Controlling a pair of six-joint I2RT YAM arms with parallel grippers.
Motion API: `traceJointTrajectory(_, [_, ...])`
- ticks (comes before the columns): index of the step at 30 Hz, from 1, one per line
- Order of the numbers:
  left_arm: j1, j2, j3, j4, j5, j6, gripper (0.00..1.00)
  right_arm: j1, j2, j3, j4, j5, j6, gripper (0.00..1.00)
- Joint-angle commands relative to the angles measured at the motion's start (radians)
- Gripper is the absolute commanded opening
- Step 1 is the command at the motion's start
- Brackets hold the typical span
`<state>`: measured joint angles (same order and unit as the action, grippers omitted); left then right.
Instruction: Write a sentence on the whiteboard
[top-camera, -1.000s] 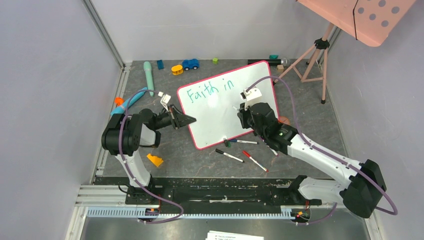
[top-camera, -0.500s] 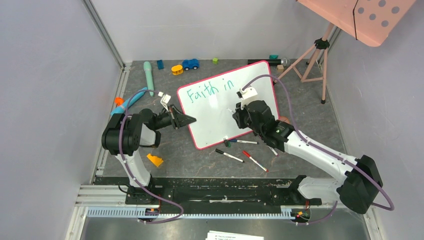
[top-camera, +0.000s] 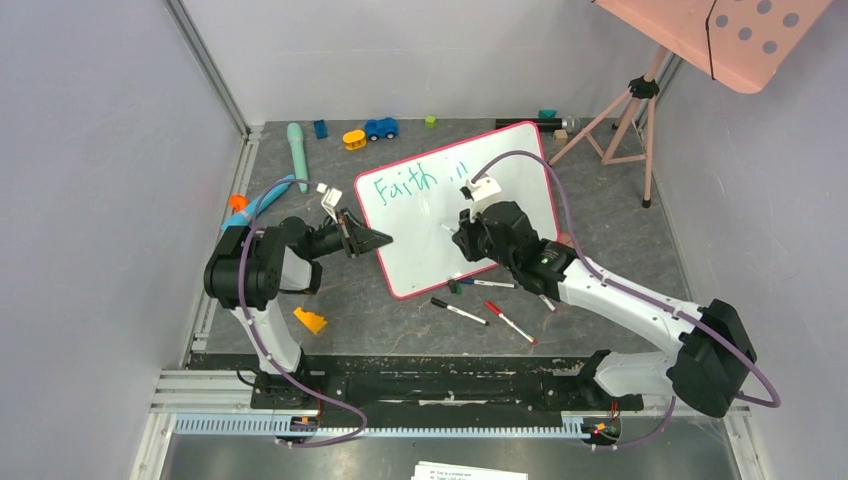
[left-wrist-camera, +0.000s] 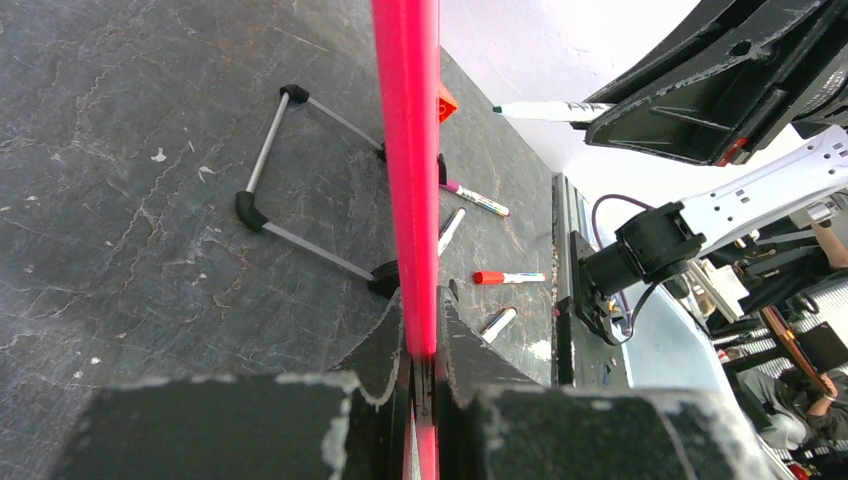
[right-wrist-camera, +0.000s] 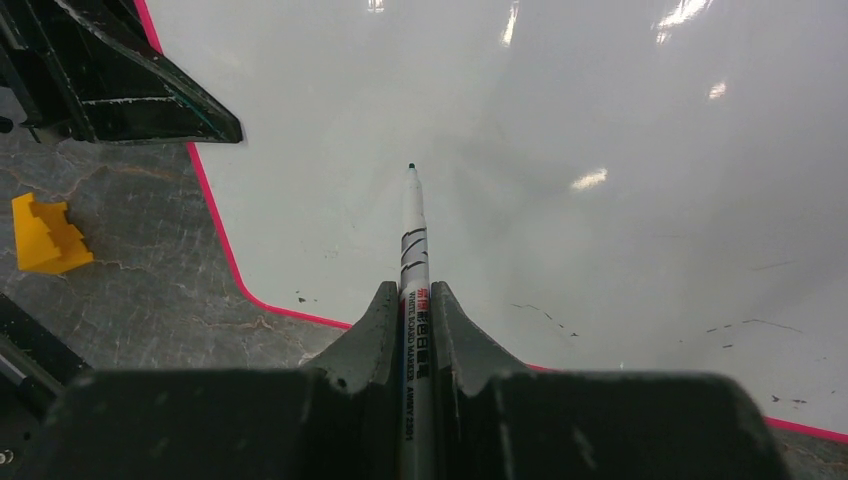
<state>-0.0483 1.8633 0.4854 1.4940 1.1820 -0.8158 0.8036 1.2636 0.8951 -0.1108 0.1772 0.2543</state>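
Observation:
The whiteboard (top-camera: 430, 255), white with a pink-red rim, stands tilted on the dark table. The sentence (top-camera: 404, 185) reads "Faith in" in green along its top; the right wrist partly covers "in". My left gripper (top-camera: 373, 240) is shut on the board's left rim (left-wrist-camera: 405, 150), which runs between its fingers (left-wrist-camera: 470, 350). My right gripper (top-camera: 463, 226) is over the middle of the board, shut on a white marker (right-wrist-camera: 413, 250). The marker's tip points at blank whiteboard (right-wrist-camera: 560, 150). I cannot tell whether the tip touches it.
Four loose markers (top-camera: 460, 311) (top-camera: 510, 322) (top-camera: 487, 283) lie by the board's near edge. A yellow block (top-camera: 310, 320) sits near the left arm's base. Small toys (top-camera: 380, 128) line the back wall. A tripod (top-camera: 625, 115) carrying a pink dotted panel (top-camera: 740, 30) stands back right.
My right arm has carried the marker leftward, from the board's right part to its middle, and now partly covers "in". The left gripper and the board have not moved.

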Motion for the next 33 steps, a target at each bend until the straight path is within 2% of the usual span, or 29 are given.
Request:
traceJointTrajectory(1, [-0.027, 0.031, 0.0, 0.064, 0.102, 0.117, 0.02, 0.007, 0.014, 0.063, 0.052, -0.006, -0.006, 0.0])
traceJointTrajectory(20, [-0.027, 0.038, 0.013, 0.063, 0.122, 0.114, 0.05, 0.014, 0.033, 0.095, 0.065, 0.015, -0.021, 0.0])
traceJointTrajectory(33, [-0.028, 0.038, 0.012, 0.063, 0.123, 0.113, 0.06, 0.014, 0.044, 0.136, 0.035, 0.082, -0.083, 0.0])
